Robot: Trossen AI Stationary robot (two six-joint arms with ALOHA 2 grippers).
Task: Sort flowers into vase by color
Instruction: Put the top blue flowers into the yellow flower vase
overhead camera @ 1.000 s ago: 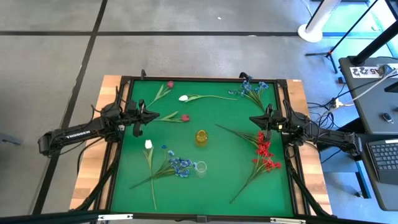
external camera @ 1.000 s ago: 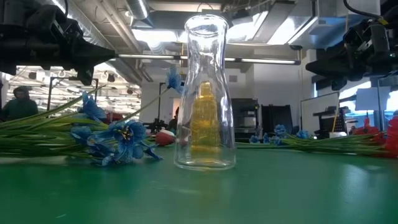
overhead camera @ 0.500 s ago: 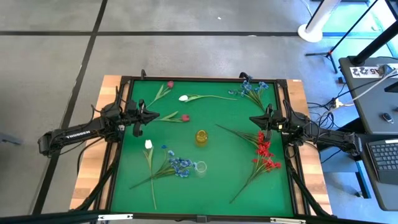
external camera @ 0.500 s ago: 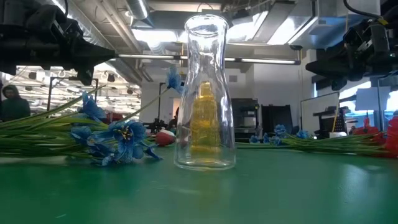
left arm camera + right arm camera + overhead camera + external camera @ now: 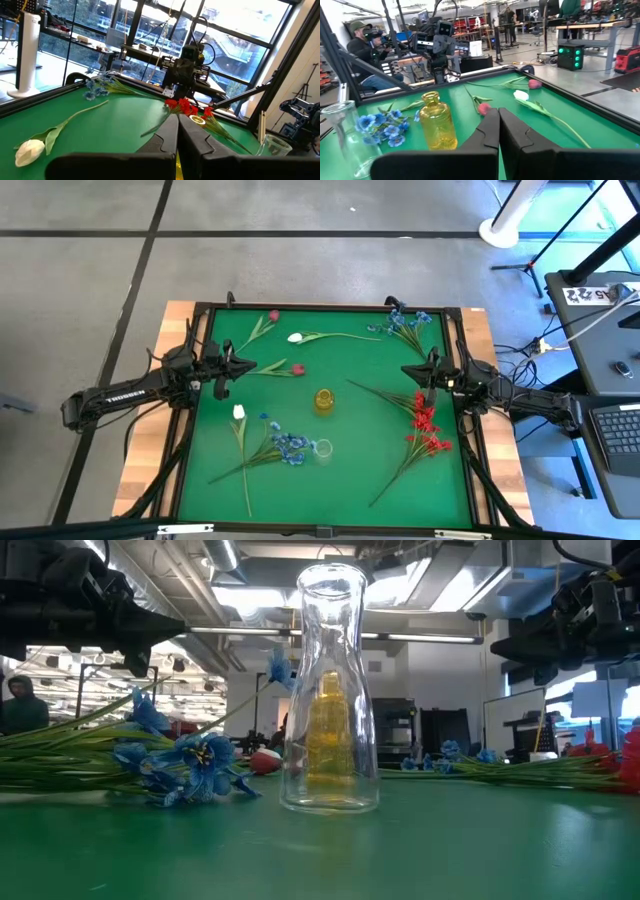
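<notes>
2 vases mid green-topped bench [image 5: 200, 470]: yellow glass bottle vase [image 5: 324, 399], clear glass vase [image 5: 322, 449]. Eight artificial long-stemmed flowers [image 5: 283, 445] flat on bench, none in vases. Left gripper [image 5: 247, 367], right gripper [image 5: 407, 370] clenched, empty, at side edges.

The left gripper [image 5: 177, 137] has its dark fingers pressed together above the green desk [image 5: 105, 125]. A white bud on a green stem [image 5: 30, 150] lies near; blue sprays [image 5: 97, 87], red sprays [image 5: 185, 106] and the other arm [image 5: 182, 70] sit farther off.
</notes>
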